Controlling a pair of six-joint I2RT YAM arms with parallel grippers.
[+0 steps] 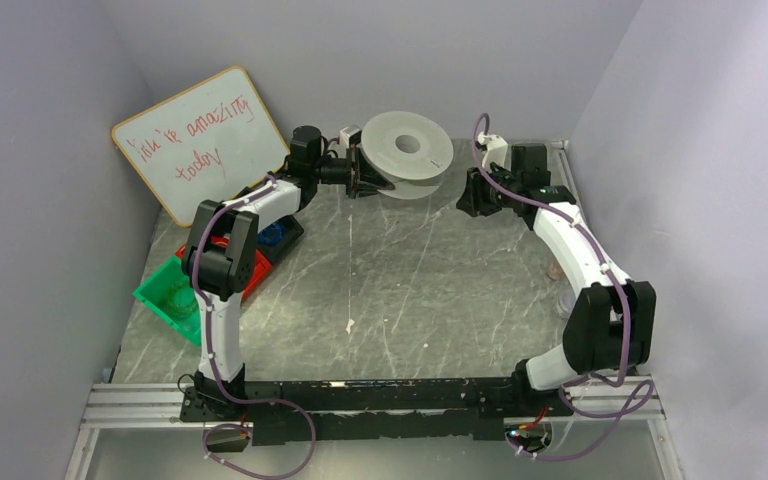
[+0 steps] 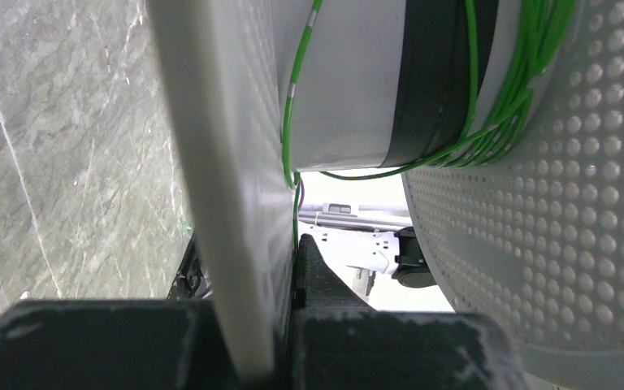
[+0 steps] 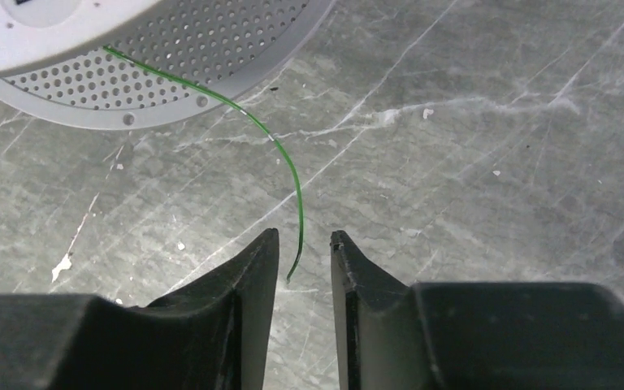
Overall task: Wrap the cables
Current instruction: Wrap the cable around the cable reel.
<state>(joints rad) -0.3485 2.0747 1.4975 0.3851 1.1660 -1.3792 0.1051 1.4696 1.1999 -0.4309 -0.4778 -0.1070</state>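
A white perforated spool (image 1: 407,150) is held up in the air above the back of the table. My left gripper (image 1: 365,172) is shut on one of its flanges (image 2: 219,162), which fills the space between the jaws (image 2: 248,260). Thin green cable (image 2: 528,89) is wound loosely round the spool's hub, and one strand runs down along the gripped flange. In the right wrist view the cable's free end (image 3: 284,162) curves away from the spool's flange (image 3: 89,81) and hangs between the tips of my right gripper (image 3: 305,236). That gripper is open, its fingers clear of the wire.
A whiteboard (image 1: 200,140) leans against the back left wall. A green bin (image 1: 170,295) and a red tray (image 1: 260,265) sit beside the left arm. A small white scrap (image 1: 350,325) lies mid-table. Walls close in on both sides.
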